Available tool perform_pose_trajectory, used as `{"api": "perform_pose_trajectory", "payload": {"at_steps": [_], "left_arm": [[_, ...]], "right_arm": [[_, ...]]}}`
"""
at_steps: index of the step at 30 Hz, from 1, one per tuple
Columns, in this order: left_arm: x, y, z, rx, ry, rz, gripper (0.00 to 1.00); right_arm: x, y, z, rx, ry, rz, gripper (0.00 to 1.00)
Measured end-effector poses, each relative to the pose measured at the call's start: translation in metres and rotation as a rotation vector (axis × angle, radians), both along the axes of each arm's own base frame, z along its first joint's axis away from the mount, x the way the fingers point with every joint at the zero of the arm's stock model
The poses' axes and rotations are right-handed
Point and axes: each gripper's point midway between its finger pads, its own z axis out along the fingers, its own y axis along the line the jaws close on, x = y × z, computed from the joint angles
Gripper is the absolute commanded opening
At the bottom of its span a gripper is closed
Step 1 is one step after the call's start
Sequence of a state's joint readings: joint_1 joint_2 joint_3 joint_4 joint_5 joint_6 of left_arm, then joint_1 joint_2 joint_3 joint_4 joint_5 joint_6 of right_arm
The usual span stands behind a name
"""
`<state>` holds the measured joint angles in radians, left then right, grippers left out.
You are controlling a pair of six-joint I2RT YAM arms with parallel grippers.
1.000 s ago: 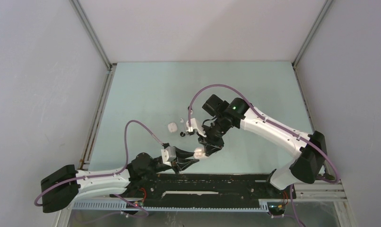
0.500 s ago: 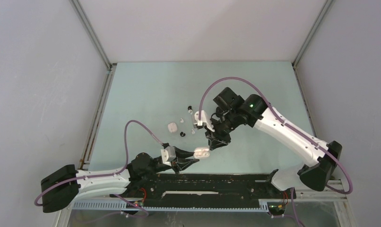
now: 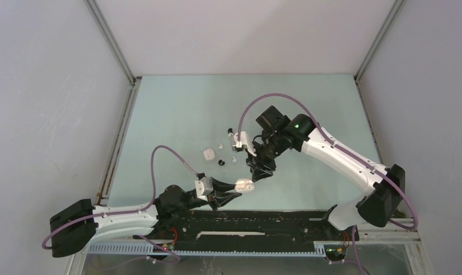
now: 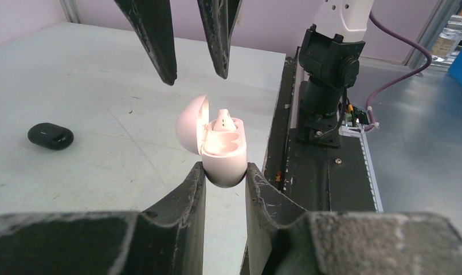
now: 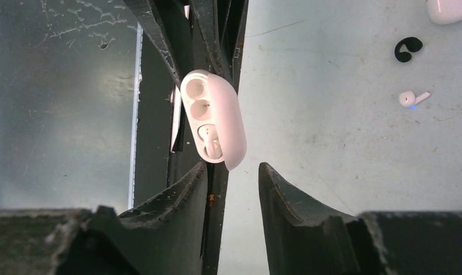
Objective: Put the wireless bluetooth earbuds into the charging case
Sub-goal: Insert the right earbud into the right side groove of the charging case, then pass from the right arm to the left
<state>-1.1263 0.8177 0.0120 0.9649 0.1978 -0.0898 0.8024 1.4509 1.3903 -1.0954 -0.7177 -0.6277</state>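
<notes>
Three white earbuds can be counted. The seated earbud (image 4: 224,120) stands in the charging case (image 4: 223,157), its rounded tip poking up. One loose earbud (image 5: 412,98) lies on the bench (image 5: 343,132) at the right of the right wrist view, with a blue dot on it. The charging case is a glossy white pebble with its lid swung open. It is clamped low down by the left pincer (image 4: 225,166), at centre frame. The right pincer (image 4: 196,77) hangs just above it, jaws apart with nothing between them. A second white case (image 3: 208,154), closed, and one small black piece (image 5: 409,48) lie near that loose earbud.
</notes>
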Motion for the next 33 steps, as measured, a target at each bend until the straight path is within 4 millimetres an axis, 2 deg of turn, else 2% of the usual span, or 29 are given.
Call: {"api": "perform_pose_trajectory", "payload": {"at_steps": [13, 17, 23, 26, 27, 31, 33], "left_arm": [[-0.003, -0.001, 0.002, -0.009, 0.003, -0.016, 0.00], [-0.003, -0.001, 0.002, -0.007, 0.006, -0.017, 0.00], [-0.006, -0.002, -0.003, 0.008, 0.017, -0.033, 0.00], [-0.008, -0.003, -0.005, 0.013, 0.026, -0.041, 0.00], [-0.008, -0.003, -0.006, 0.014, 0.029, -0.040, 0.02], [-0.006, -0.003, -0.008, 0.021, 0.043, -0.028, 0.30], [-0.004, -0.002, -0.010, 0.024, 0.054, -0.018, 0.39]], "right_arm": [[-0.006, 0.011, -0.016, -0.030, 0.043, 0.038, 0.33], [-0.010, 0.012, -0.019, -0.040, 0.052, 0.051, 0.27], [-0.012, 0.013, -0.021, -0.056, 0.042, 0.061, 0.11], [-0.010, 0.014, -0.024, -0.073, 0.026, 0.063, 0.07], [-0.009, 0.014, -0.025, -0.079, 0.019, 0.062, 0.07], [-0.007, 0.015, -0.027, -0.105, -0.023, 0.065, 0.04], [-0.006, 0.015, -0.028, -0.120, -0.048, 0.065, 0.04]]}}
